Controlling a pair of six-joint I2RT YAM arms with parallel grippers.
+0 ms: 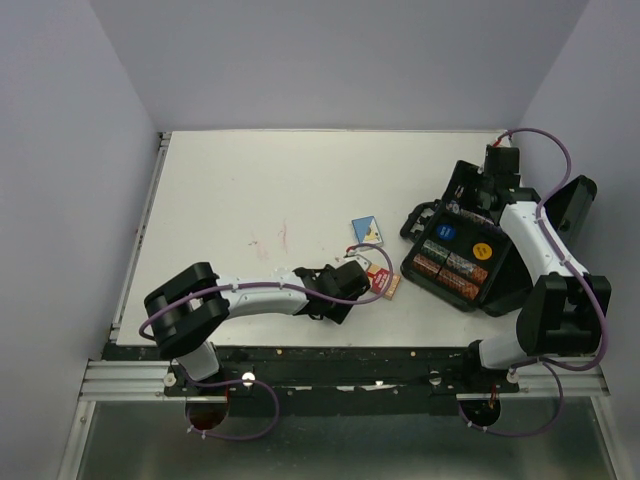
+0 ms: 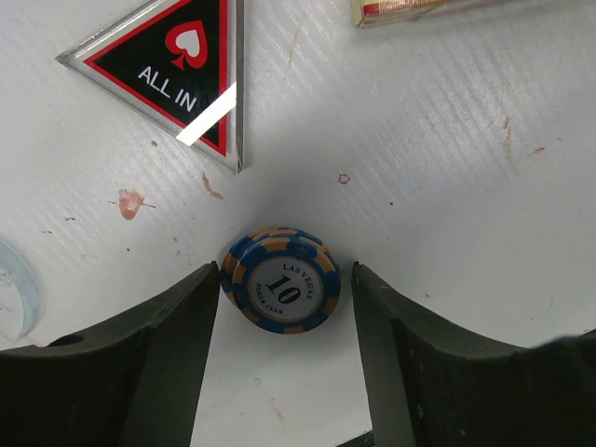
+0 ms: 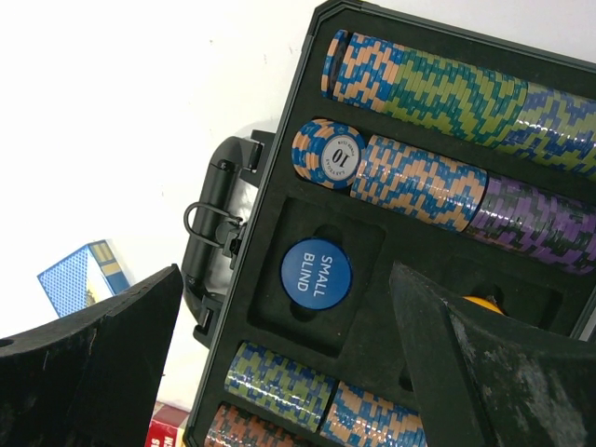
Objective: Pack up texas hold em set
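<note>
A short stack of blue-and-orange "10" chips lies on the white table between the tips of my left gripper. Its jaws stand close on both sides, open, with a thin gap on the right. The red-black triangular "ALL IN" marker lies beyond, to the left. The black case lies open at the right, holding chip rows, a blue "SMALL BLIND" marker and an orange marker half hidden by a finger. My right gripper hovers open above the case, empty.
The blue card box lies left of the case, and the red card box is next to my left gripper. A clear marker shows at the left edge. The case handle points toward the table's middle.
</note>
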